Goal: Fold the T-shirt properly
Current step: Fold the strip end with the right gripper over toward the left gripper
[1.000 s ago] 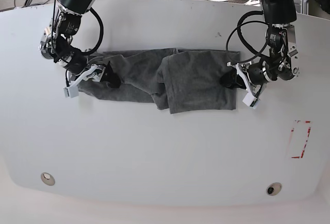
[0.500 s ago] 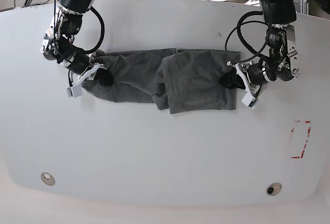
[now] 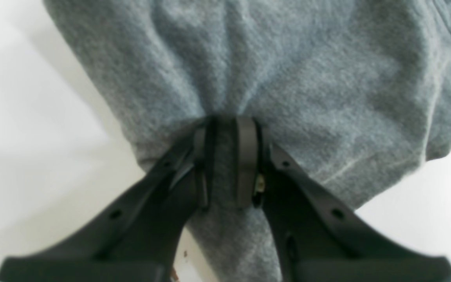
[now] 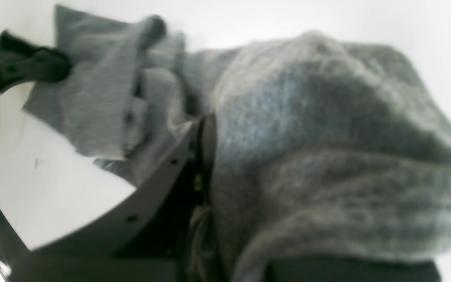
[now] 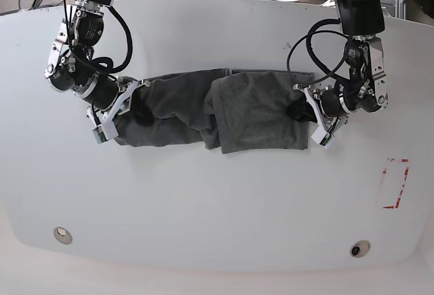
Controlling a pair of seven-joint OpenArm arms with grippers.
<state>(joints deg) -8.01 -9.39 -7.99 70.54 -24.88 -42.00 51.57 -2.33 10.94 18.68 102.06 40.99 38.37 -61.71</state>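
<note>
The dark grey T-shirt (image 5: 224, 108) lies bunched in a wide band across the middle of the white table (image 5: 217, 193). My left gripper (image 5: 298, 110) is at its right end, shut on a pinched fold of the fabric. In the left wrist view the T-shirt (image 3: 272, 74) is gathered between the closed fingertips of that gripper (image 3: 225, 129). My right gripper (image 5: 137, 108) is at the shirt's left end, shut on it. In the right wrist view the cloth (image 4: 327, 156) drapes over the gripper (image 4: 206, 133), hiding one finger.
A red-outlined rectangle mark (image 5: 395, 183) is on the table at the right. Two round fittings (image 5: 62, 234) (image 5: 359, 248) sit near the front edge. Cables and stands are behind the table's far edge.
The right gripper has just closed on the shirt's left end. The left gripper has shifted slightly inward with the right end. The left gripper stays shut on the fabric.
</note>
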